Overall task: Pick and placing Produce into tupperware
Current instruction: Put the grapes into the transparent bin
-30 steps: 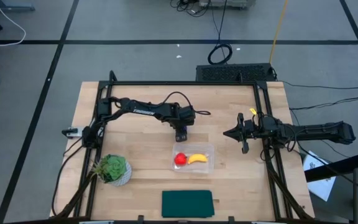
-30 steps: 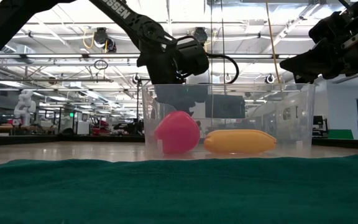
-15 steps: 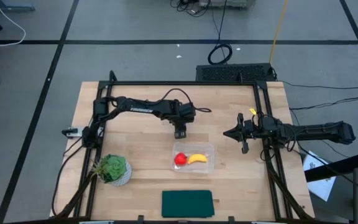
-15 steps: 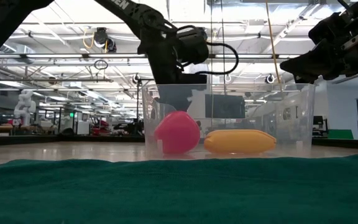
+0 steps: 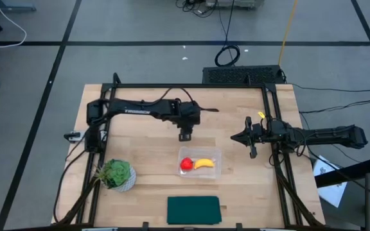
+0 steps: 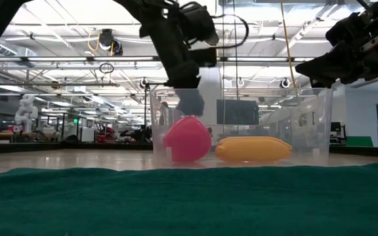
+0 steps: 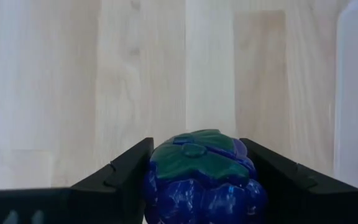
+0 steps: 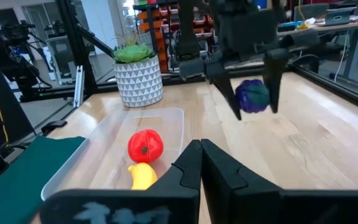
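Note:
My left gripper [image 5: 185,134] hangs over the wood on the far side of the tupperware [image 5: 200,163] and is shut on the purple grape bunch [image 7: 201,180]. The right wrist view shows that bunch [image 8: 252,95] well above the table. The clear tupperware [image 6: 307,124] rests flat on the table. Inside it lie the round red fruit [image 5: 185,164] and the yellow banana [image 5: 203,163], also visible in the low view as the red fruit [image 6: 187,139] and the banana [image 6: 252,149]. My right gripper [image 5: 244,138] waits shut at the table's right side, touching nothing. My left gripper pinches the grape bunch between its two fingers, one finger [image 7: 126,171] on each side of the bunch's body [image 7: 166,186]. The fingers come from above, pointing down [image 8: 272,87]. The bunch is lifted clear of the table, its green leafy end [image 7: 194,155] facing away from the wrist.
A leafy plant in a white pot [image 5: 115,174] stands near the table's left near corner. A dark green cloth [image 5: 193,210] lies at the near edge, in front of the tupperware. Black frame rails [image 5: 278,160] run along the table's sides.
My left gripper has risen with the grape bunch and drawn a little toward the table's far edge, away from the tupperware, still shut on the bunch. The red fruit and banana have stayed in the tupperware.

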